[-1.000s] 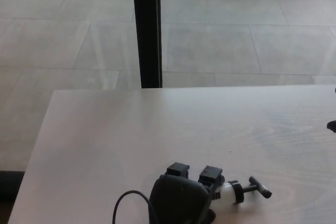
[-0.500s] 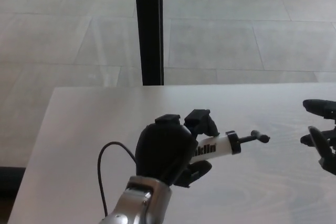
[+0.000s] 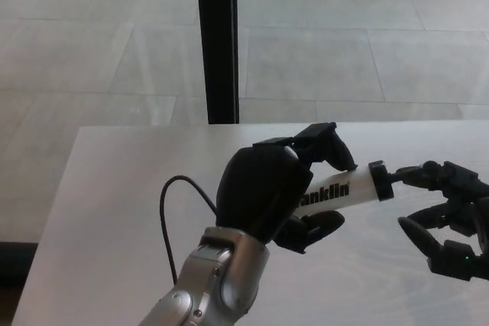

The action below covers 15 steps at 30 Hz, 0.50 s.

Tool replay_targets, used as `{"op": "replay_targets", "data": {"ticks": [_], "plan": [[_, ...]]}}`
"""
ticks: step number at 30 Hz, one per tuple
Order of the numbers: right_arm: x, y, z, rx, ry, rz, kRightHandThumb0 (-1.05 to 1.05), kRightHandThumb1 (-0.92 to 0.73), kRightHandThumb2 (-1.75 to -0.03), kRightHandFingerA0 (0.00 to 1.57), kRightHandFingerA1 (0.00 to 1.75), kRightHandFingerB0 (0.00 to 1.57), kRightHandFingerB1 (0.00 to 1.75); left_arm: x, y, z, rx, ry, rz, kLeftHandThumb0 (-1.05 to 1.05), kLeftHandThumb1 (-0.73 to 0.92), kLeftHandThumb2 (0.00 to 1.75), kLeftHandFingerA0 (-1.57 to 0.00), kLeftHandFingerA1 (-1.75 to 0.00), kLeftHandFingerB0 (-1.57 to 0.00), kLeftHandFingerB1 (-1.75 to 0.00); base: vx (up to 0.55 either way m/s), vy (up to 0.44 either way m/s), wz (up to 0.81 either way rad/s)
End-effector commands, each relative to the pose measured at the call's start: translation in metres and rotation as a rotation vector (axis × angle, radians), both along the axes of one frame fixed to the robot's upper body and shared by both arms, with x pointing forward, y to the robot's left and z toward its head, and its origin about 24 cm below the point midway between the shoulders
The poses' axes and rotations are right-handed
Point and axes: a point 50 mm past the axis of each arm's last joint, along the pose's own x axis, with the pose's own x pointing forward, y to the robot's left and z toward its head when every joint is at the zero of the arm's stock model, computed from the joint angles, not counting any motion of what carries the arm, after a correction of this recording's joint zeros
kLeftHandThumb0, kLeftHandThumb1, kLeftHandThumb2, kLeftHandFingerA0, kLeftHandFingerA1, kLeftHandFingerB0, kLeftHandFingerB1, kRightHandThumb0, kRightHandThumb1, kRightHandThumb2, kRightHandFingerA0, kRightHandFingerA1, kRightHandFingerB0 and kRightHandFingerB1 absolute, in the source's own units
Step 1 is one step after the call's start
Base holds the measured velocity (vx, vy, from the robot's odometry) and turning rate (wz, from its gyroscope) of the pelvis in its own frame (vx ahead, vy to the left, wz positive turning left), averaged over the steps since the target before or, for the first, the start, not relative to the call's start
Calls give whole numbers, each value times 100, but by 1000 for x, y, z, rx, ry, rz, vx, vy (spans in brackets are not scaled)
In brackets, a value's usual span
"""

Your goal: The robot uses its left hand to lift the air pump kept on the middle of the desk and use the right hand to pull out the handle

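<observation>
The air pump, a white barrel with black lettering, is held off the desk, tilted up to the right. My left hand is shut on the barrel's left part. The black handle sticks out of the barrel's right end. My right hand is at the right edge with its fingers spread. Its upper fingers reach the tip of the handle, while the thumb hangs lower, apart from them. The T-bar is largely hidden against those fingers.
A black cable loops up from my left forearm over the desk. Beyond the desk's far edge stands a black vertical post against a tiled floor. The desk's left edge runs diagonally at the picture's left.
My left hand has lifted the pump higher and further right. My right hand has come in from the right edge and its upper fingers now meet the handle's tip.
</observation>
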Motion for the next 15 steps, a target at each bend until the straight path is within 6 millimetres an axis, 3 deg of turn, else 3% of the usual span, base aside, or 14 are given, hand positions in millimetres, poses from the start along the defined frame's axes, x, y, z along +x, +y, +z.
{"op": "replay_targets", "data": {"ticks": [1,4,5,6,7,8,9,10,11,12,13,14,15], "plan": [[2,6,11,-136,-141,24,-43,-54,-58,37,78,31,39,0,16,-28,144,354,-10,-2,49,130,-93,-175,-83,-157,0,0,0],[3,3,13,-152,-147,26,-43,-51,-55,31,74,27,38,0,19,-31,168,370,-12,-3,45,133,-96,-175,-86,-154,0,0,0],[3,3,13,-157,-147,29,-47,-39,-73,29,69,18,46,-1,19,-32,177,386,-7,-4,46,132,-96,-175,-85,-154,0,0,0],[3,2,14,-167,-147,28,-43,-50,-56,28,72,22,36,0,20,-34,178,400,-3,-4,46,132,-95,-175,-85,-154,0,0,0],[3,0,15,-175,-147,26,-47,-39,-72,29,67,18,45,0,20,-35,186,417,0,-5,47,131,-94,-175,-84,-155,0,0,0],[6,4,15,-175,-148,40,-47,-39,-72,29,67,18,45,0,24,-35,184,417,15,-5,47,131,-94,-175,-84,-155,0,0,0],[6,1,16,-181,-144,30,-42,-51,-55,35,76,27,38,0,25,-36,177,433,20,-4,47,132,-94,-175,-83,-154,0,0,0],[6,-2,16,-177,-140,16,-42,-52,-55,39,84,31,42,-1,26,-37,186,431,21,-4,46,133,-95,-175,-84,-153,0,0,0],[6,-5,16,-167,-137,9,-47,-39,-76,47,81,30,54,-1,26,-37,186,424,19,-4,47,132,-95,-175,-84,-155,0,0,0],[6,-11,12,-144,-108,-5,-46,-40,-77,54,86,38,58,-1,26,-36,187,424,24,-6,48,134,-95,-175,-83,-155,0,0,0],[6,-13,10,-140,-94,-14,-41,-50,-54,51,95,43,50,-1,26,-36,179,422,24,-5,48,134,-95,-175,-83,-159,0,0,0],[6,-15,8,-140,-82,-23,-41,-50,-55,52,94,44,51,-1,27,-35,165,421,29,-5,49,134,-97,-175,-76,-166,0,0,0],[6,-16,7,-139,-79,-27,-43,-39,-75,56,87,41,59,-1,27,-35,163,422,33,-5,49,134,-97,-175,-75,-168,0,0,0]]}}
